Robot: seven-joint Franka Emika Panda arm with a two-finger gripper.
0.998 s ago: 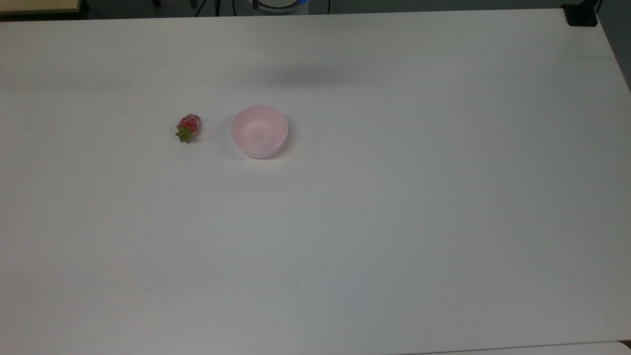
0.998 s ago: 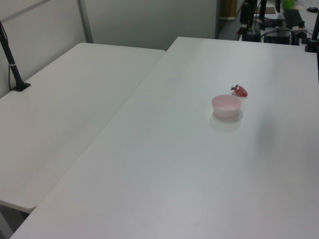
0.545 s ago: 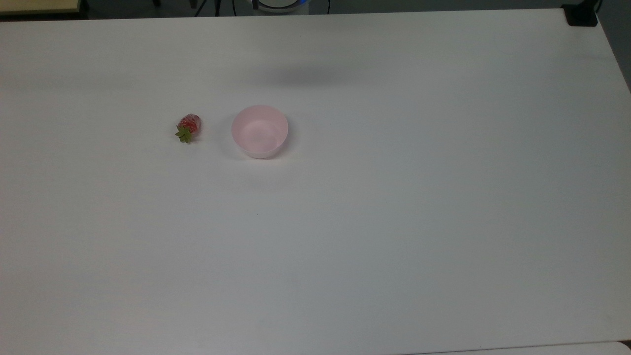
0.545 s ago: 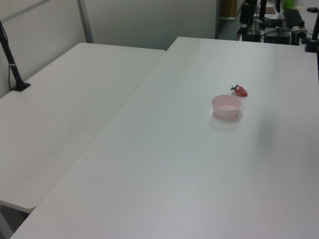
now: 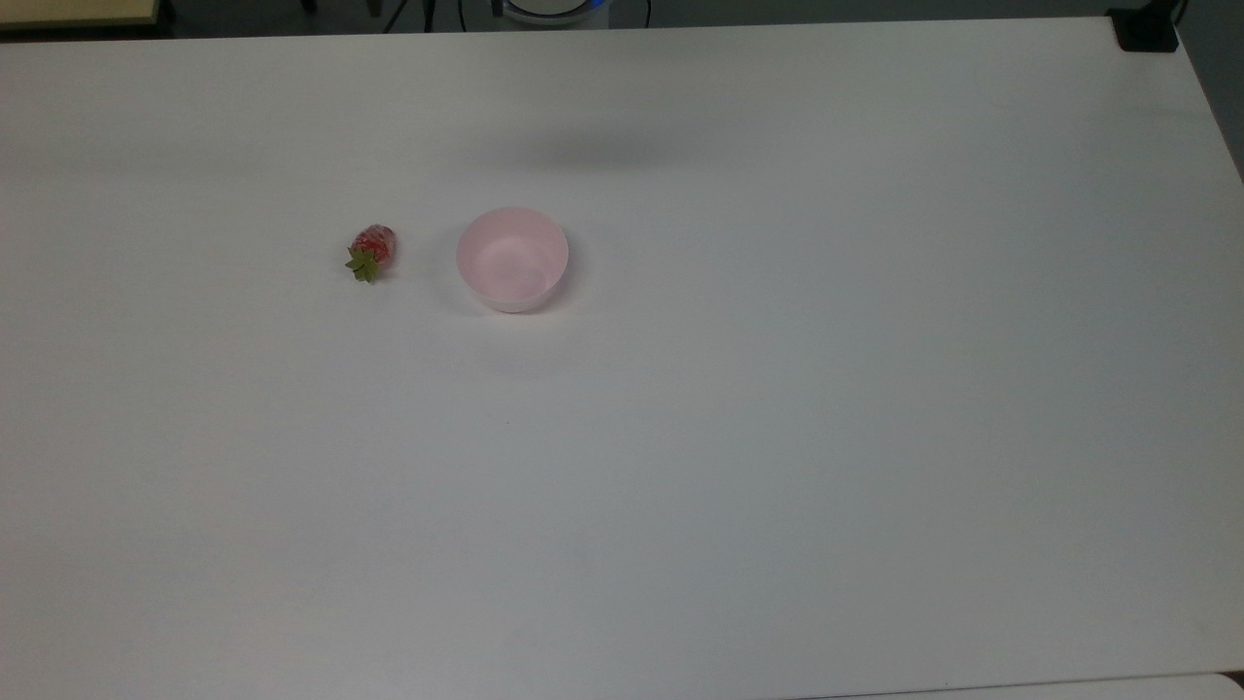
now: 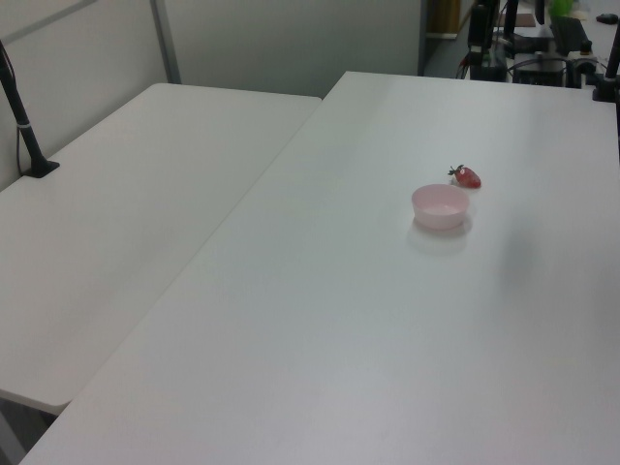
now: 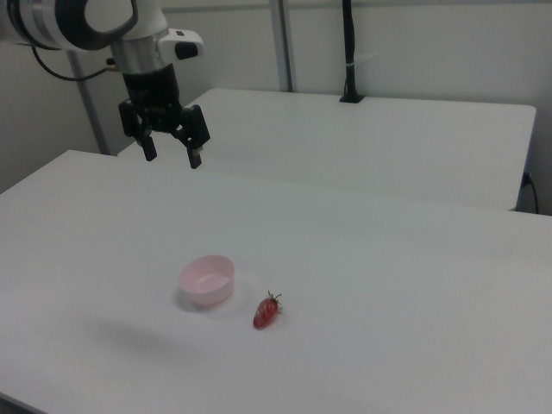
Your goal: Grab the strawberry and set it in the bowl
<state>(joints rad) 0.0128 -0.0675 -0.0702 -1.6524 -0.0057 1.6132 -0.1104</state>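
In the right view the Franka arm reaches in from the 10 o'clock corner, its white wrist link bent over so the black gripper [image 7: 171,151] points straight down. It hangs high above the white table [image 7: 388,285], well apart from both task things. Its two fingers [image 7: 196,155] are spread wide, with nothing between them.

The strawberry [image 7: 266,313] lies on its side on the bare tabletop, just beside the bowl [image 7: 207,280] but not touching it. In the right view it sits at about 4 o'clock from the bowl, and both lie toward 5 o'clock from the gripper. It is a small glossy red berry with a lumpy oval body and a green star-shaped leaf cap.

In the top view the strawberry [image 5: 371,251] lies at 9 o'clock from the bowl [image 5: 512,259], with its leaf cap pointing toward 7 o'clock. In the left view the strawberry [image 6: 467,176] sits at about 1 o'clock from the bowl [image 6: 441,205].

The bowl is small, round and pale pink, with plain smooth sides. It stands upright, and nothing lies inside it.
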